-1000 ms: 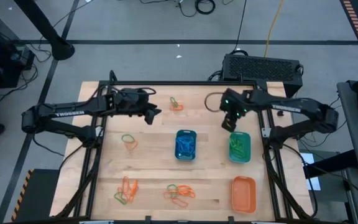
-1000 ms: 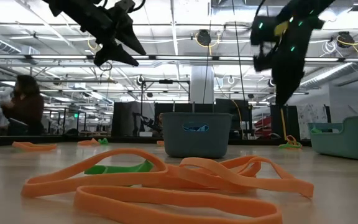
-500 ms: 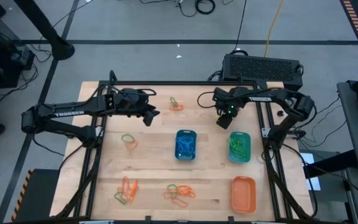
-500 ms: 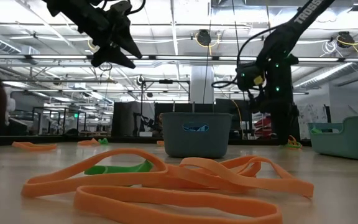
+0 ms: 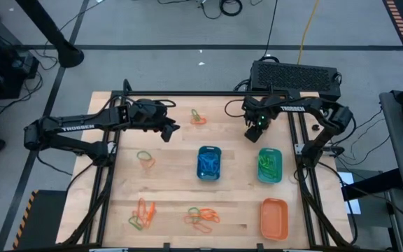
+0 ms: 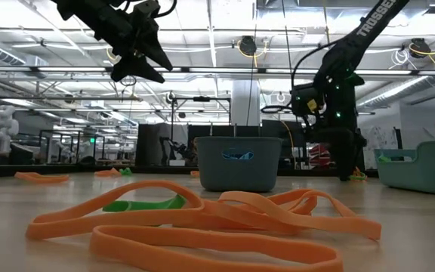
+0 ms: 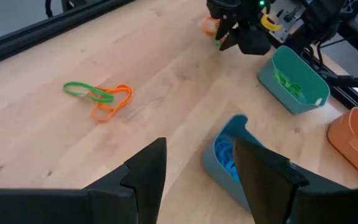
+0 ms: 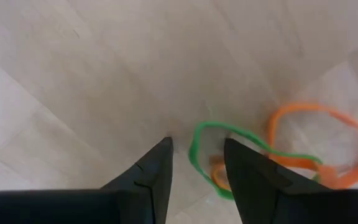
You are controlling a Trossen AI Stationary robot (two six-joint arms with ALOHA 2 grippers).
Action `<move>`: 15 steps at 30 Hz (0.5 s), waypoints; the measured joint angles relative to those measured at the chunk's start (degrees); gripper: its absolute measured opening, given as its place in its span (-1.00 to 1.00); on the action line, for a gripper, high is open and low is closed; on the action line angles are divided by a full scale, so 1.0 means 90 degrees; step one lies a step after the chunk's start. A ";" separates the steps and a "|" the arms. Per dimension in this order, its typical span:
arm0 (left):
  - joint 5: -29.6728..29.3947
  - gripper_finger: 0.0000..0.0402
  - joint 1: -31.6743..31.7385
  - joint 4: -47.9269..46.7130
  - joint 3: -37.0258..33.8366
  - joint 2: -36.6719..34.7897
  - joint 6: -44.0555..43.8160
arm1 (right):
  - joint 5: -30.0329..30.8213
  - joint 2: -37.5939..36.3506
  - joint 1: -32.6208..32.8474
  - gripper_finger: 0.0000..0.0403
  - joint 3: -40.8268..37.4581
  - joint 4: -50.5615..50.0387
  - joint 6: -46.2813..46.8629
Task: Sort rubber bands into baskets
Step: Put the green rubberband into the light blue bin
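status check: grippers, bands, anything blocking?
Left gripper open, raised, waiting. Right gripper open, low over green band tangled with orange band. Nothing blocking.

Three baskets sit upright on the wooden table in the top-down view: a blue basket (image 5: 209, 162) dead center with blue bands inside, a teal basket (image 5: 269, 165) to its right holding green ones, and an orange basket (image 5: 273, 218) at lower right. Loose rubber bands lie in little clumps: an orange-green pair (image 5: 198, 117) at upper center, a green loop (image 5: 145, 157) at left, an orange-green bunch (image 5: 142, 214) at lower left, and an orange tangle (image 5: 201, 216) at bottom center.
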 joint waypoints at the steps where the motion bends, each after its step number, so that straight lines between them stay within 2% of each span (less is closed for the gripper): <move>1: 0.0001 -0.05 0.0000 0.0000 0.0000 0.0000 -0.0004 | -0.0017 0.0000 -0.0023 -0.32 -0.0058 -0.0003 -0.0005; 5: 0.0003 -0.05 0.0000 0.0000 0.0000 0.0000 -0.0005 | -0.0052 -0.0032 -0.0101 -0.38 -0.0204 0.0121 -0.0074; 7: 0.0006 -0.05 0.0000 0.0000 0.0000 0.0000 -0.0004 | -0.0069 -0.0032 -0.0108 -0.50 -0.0209 0.0113 -0.0078; 11: 0.0006 -0.05 0.0000 0.0001 0.0000 0.0000 0.0001 | -0.0176 -0.0027 -0.0110 -0.90 -0.0212 0.0096 -0.0126; 15: 0.0012 -0.05 0.0000 0.0002 0.0000 0.0000 0.0080 | -0.0186 -0.0018 -0.0086 -0.97 -0.0116 -0.0067 -0.0051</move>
